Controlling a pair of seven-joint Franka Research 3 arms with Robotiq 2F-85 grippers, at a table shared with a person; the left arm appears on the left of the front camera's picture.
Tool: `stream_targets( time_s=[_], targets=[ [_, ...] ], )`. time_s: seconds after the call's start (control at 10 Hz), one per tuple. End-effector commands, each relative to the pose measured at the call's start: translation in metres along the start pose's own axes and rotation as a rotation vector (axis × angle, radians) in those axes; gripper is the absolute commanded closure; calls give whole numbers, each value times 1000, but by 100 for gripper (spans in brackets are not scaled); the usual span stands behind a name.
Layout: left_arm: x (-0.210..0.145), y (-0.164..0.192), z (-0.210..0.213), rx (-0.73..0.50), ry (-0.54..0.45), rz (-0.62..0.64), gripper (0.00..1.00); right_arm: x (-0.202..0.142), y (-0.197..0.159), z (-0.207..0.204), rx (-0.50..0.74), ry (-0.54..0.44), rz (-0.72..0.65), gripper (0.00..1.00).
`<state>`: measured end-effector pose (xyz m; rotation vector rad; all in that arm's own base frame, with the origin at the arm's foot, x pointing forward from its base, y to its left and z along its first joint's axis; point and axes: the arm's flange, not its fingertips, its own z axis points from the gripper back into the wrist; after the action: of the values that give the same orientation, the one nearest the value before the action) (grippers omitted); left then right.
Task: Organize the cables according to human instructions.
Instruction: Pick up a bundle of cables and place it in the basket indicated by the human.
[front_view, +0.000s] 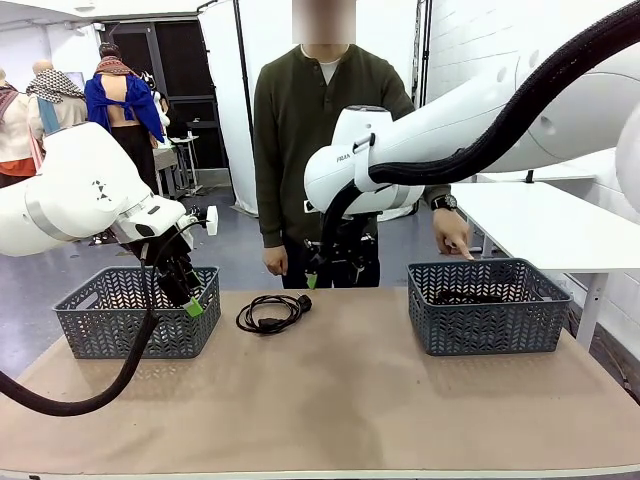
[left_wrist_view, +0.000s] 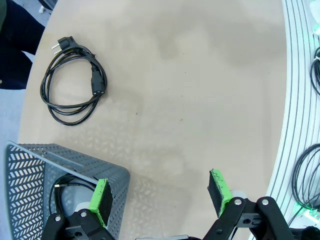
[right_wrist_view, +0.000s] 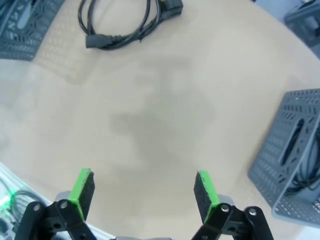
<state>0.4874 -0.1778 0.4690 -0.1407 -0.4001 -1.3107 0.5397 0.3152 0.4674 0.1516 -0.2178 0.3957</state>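
Smooth tan table (front_view: 330, 400); coiled black cable (front_view: 270, 313); gray lattice baskets (front_view: 485, 305).

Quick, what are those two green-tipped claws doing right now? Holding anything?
Left end effector: open, holding nothing, at the left basket's edge.
Right end effector: open, holding nothing, above the table.

Even, bright indoor light from overhead, no glare. Front view sharp; soft short shadows under both baskets, the left basket (front_view: 137, 312) and right basket (front_view: 487, 305), on the table (front_view: 330, 400). Left wrist view crisp at centre, strong wide-angle bending along the right edge. Right wrist view softer overall, motion blur toward upper and right edges, faint mottled shadow patches mid-frame on the tabletop. Background slightly dimmer at upper left.
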Motion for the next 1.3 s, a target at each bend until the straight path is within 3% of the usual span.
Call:
stream_targets(
  time_s=[0.0, 0.8, 1.2],
  targets=[
    [0, 0, 1, 1, 0, 1, 0, -4, -7, 1, -8, -18, -9, 0],
    [0, 0, 1, 1, 0, 1, 0, 1, -4, 2, -2, -5, -6, 0],
    [0, 0, 1, 1, 0, 1, 0, 31, 31, -11, -103, 61, -341, 0]
  ],
)
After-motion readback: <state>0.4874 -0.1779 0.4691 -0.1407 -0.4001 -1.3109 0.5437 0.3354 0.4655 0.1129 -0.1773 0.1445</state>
